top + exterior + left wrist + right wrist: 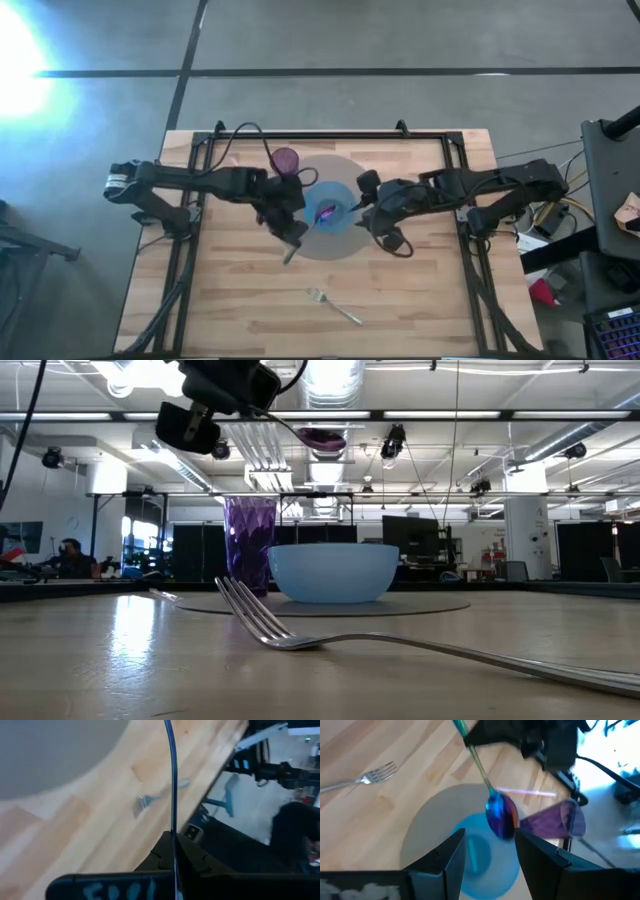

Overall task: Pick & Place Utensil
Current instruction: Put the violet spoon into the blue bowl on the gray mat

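My left gripper (298, 226) is shut on an iridescent blue-purple spoon (500, 816). It holds the spoon in the air, with the spoon's bowl (327, 212) over the light blue bowl (335, 195). The blue bowl stands on a round grey mat (345, 240). A purple cup (286, 160) stands at the mat's far left edge. My right gripper (490, 837) is open and hovers over the blue bowl's right side, its fingers touching nothing. A silver fork (335, 305) lies flat on the wood near the table's near edge. My left gripper pinches the spoon's thin handle (173, 827) between its two shut fingers (192, 857), and the handle runs straight out ahead of them. The spoon is lifted clear, its bowl (320, 436) well above the blue bowl (335, 572) and roughly level.
The fork (300, 635) lies alone on the near part of the table (230, 300), with bare wood around it. Black frame rails (185, 260) run along both sides of the table. The two grippers are close together over the mat.
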